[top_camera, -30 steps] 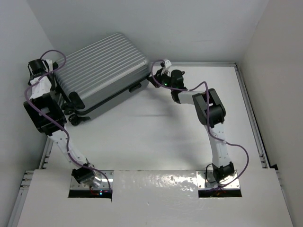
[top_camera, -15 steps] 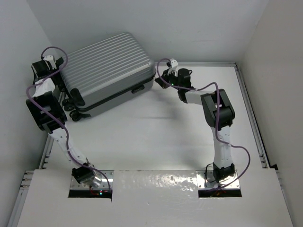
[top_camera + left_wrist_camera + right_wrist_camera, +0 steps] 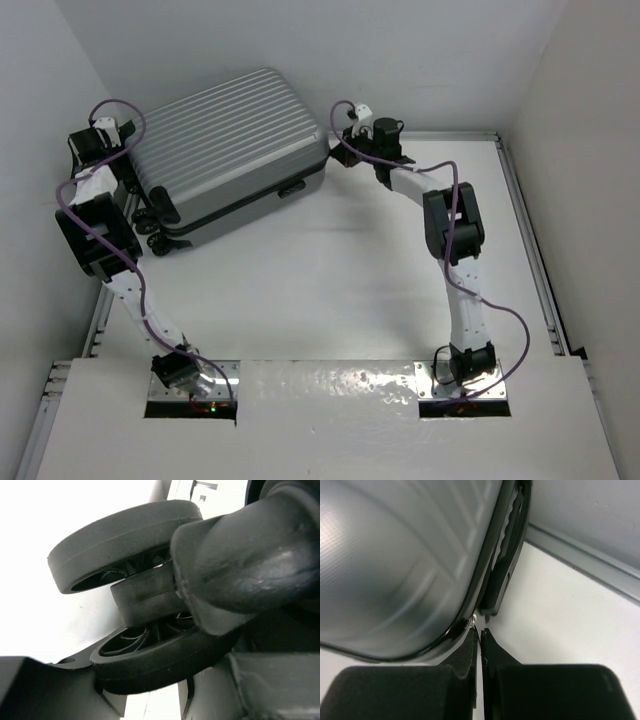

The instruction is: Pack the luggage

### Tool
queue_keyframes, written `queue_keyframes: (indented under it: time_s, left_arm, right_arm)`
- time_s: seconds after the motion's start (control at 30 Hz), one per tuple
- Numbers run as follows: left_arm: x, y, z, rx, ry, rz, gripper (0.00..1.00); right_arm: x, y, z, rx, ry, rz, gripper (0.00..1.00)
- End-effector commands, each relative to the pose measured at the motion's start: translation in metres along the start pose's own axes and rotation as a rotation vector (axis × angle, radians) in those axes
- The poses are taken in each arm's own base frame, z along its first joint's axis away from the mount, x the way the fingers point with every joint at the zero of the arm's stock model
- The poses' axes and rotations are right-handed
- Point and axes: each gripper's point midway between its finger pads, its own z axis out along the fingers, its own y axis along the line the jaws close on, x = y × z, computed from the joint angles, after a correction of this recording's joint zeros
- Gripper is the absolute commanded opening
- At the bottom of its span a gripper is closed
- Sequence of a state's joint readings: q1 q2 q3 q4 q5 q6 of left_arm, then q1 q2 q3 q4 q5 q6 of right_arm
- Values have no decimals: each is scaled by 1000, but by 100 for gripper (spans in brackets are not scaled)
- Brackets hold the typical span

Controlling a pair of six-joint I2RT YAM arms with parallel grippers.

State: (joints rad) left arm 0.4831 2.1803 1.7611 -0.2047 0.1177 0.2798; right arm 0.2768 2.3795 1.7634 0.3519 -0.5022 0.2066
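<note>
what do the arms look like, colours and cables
The left arm and right arm have white links with black joint housings. A purple cable loops along each; each base sits on a shiny metal plate. The right end effector has matte black fingers tapering thin.
</note>
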Motion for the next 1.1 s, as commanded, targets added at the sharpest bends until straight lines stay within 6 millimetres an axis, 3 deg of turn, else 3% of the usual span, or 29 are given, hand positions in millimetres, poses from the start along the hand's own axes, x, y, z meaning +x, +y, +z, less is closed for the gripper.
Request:
queue_keyframes:
  time_s: [0.0,0.17,0.23,0.33,0.37,0.43,0.47,0.53,0.57,0.6,0.63,0.67,0.7,0.73,0.83,0.87,0.9,1.07]
  left_arm:
    - [-31,-118,-10,309,-83,149,33]
    - [-31,-118,-10,310,-85,160,33]
    - [-29,-119,-10,314,-82,168,33]
    - [-29,-122,-9,329,-83,170,33]
    - [-28,-126,-9,354,-83,178,33]
    - [-21,-141,-13,418,-68,253,33]
    - [-18,-151,-17,454,-66,278,33]
    - [-13,-176,-31,535,-66,358,33]
    - [-12,-191,-40,600,-80,390,34]
    - [-16,-208,-57,646,-110,477,34]
    - [-4,-218,-64,686,-100,516,34]
    - [0,-231,-76,745,-115,550,34]
    - [-2,-244,-93,785,-140,598,34]
    - [15,-255,-106,864,-130,641,34]
    - [33,-273,-137,1004,-111,713,34]
    - [35,-283,-148,1066,-122,716,34]
    - [42,-287,-156,1108,-109,730,34]
    - [44,-324,-177,1233,-155,772,35]
  right_arm:
    - [-55,-46,5,144,-143,-103,0]
    - [-73,-81,11,276,-228,-103,0]
    - [-97,-70,23,188,-330,-93,0]
    - [-106,-17,53,-28,-379,-67,0]
    - [-99,20,66,-117,-363,-66,0]
    - [-83,61,76,-203,-342,-73,0]
    - [-60,97,85,-268,-296,-67,0]
    - [-56,144,79,-390,-283,-62,0]
    - [-32,174,76,-450,-254,-20,0]
    - [-57,196,59,-477,-296,-31,0]
    - [-55,209,48,-487,-304,-29,0]
    - [-20,228,38,-496,-248,-32,0]
    - [-20,241,28,-509,-242,-42,0]
    - [-20,263,3,-548,-238,-34,0]
    - [-25,290,-37,-588,-263,27,0]
    - [-19,306,-60,-603,-243,43,0]
    - [-18,314,-71,-602,-238,46,0]
    - [5,350,-137,-584,-174,144,0]
